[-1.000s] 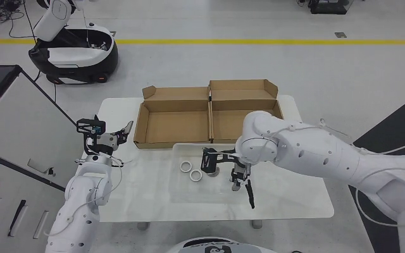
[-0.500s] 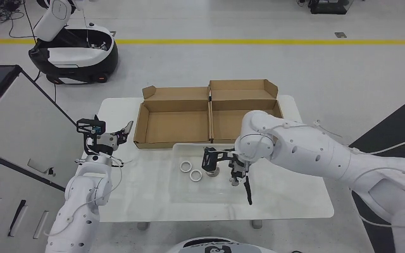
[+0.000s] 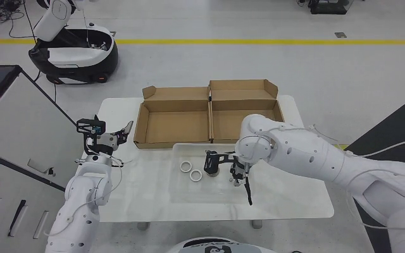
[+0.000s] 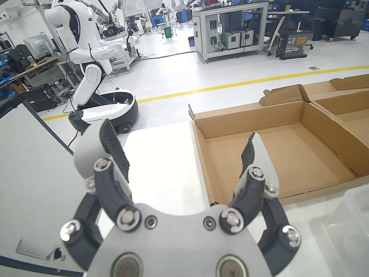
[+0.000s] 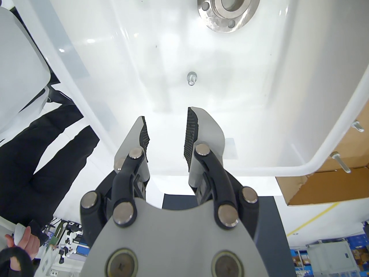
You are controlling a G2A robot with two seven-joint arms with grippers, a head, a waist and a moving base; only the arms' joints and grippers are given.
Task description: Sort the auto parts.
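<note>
A metal flange (image 5: 229, 1) and a small bolt (image 5: 191, 78) lie in the clear plastic tray (image 5: 317, 164). My right gripper (image 5: 165, 122) hangs open over the tray floor, just short of the bolt, with nothing between its fingers. From the top, two pale rings (image 3: 186, 167) (image 3: 196, 175) sit in the tray (image 3: 190, 146), left of the right gripper (image 3: 207, 164). Two bolts (image 5: 341, 162) lie in the cardboard box beside the tray. My left gripper (image 4: 178, 139) (image 3: 119, 134) is open and raised at the table's left edge, beside the left cardboard box (image 4: 288, 151).
Two open cardboard boxes (image 3: 174, 120) (image 3: 243, 117) stand side by side behind the tray. A white panel (image 4: 31, 157) borders the table on the left. Another robot on a wheeled base (image 3: 73, 54) stands on the floor beyond the table.
The right arm has shifted slightly, with its gripper still over the tray by the rings. The left arm has not moved.
</note>
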